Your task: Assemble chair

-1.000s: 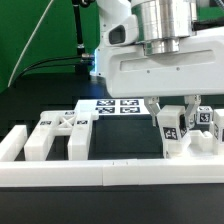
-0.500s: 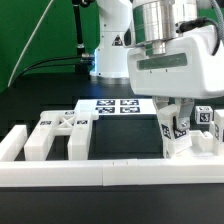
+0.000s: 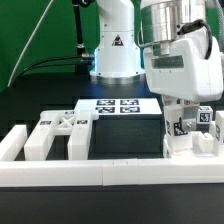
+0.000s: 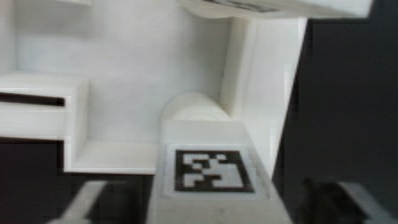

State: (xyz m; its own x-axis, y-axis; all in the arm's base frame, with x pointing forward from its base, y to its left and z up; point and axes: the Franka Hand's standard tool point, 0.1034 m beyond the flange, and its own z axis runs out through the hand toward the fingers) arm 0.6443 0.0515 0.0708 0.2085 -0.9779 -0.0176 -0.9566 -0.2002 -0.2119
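Note:
My gripper (image 3: 182, 112) stands at the exterior view's right, over a small white chair piece (image 3: 182, 132) that carries a square tag. In the wrist view the same tagged piece (image 4: 214, 165) lies between my two fingers (image 4: 103, 202), and the jaws are opening at its sides. More white tagged chair pieces (image 3: 207, 128) stand close beside it on the right. A barred white chair frame (image 3: 55, 135) lies at the left. In the wrist view a larger white chair panel (image 4: 125, 110) lies just beyond the tagged piece.
The marker board (image 3: 118, 107) lies flat behind the middle. A long low white border rail (image 3: 100, 176) runs along the front, with a short arm at the left end (image 3: 12, 143). The arm's white base (image 3: 112, 50) stands at the back.
My gripper has moved toward the exterior view's right, and the tagged chair piece between its fingers has shifted right with it. The frame at the left has not moved.

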